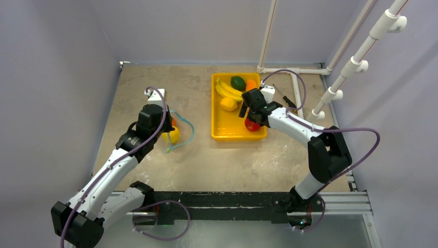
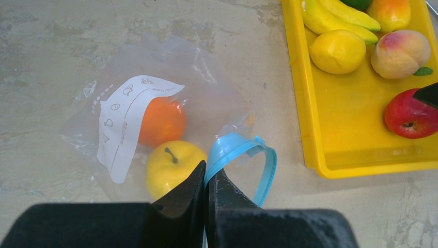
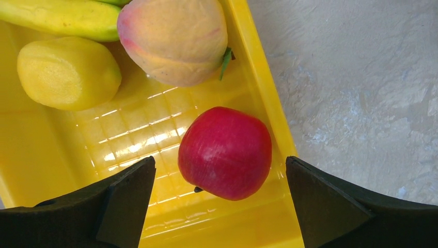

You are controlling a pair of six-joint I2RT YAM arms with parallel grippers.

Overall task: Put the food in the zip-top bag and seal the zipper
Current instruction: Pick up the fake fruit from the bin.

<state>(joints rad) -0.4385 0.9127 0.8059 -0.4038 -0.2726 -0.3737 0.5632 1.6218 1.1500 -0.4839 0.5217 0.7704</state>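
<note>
The left pincer (image 2: 205, 173) is closed on the teal zipper (image 2: 230, 144), pinching the strip where it loops up off the worktop (image 1: 232, 160). The zip-top bag's mouth is held up just left of the yellow tray (image 2: 304, 113). A strip of bare worktop separates the bag's mouth from the tray's long rim. An orange (image 2: 162, 121) and a yellow fruit (image 2: 173, 168) sit inside the bag, touching each other.

The right pincer (image 3: 219, 165) stands wide open over the red apple (image 3: 224, 150), with a gap on each side. The apple rests near the tray's right wall, close to a corner. One finger hangs over the tray floor and the other over the rim's outer side. A peach (image 3: 173, 39), a lemon (image 3: 67, 72) and a banana (image 3: 62, 18) crowd the tray's far end.
</note>
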